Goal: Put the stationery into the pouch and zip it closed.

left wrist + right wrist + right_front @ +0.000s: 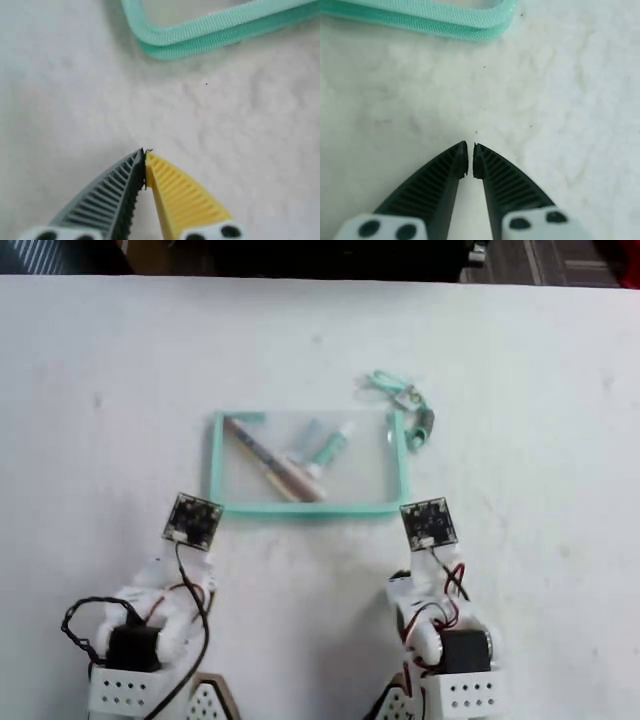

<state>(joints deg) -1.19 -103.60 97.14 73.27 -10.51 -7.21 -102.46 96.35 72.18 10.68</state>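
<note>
We take this for a robotics lab or a maker's bench rather than a home. The left arm (150, 635) and the right arm (445, 640) sit side by side at the near edge of a plain white table (540, 560), their white shells perforated and their red and black wires (452, 585) running loose. Each carries a bare circuit board (193, 519) at its wrist, the left gripper (145, 155) has ridged plastic fingers (180, 195), one grey and one yellow, and past the table's far edge lies a dark strip of room (300, 255).
</note>
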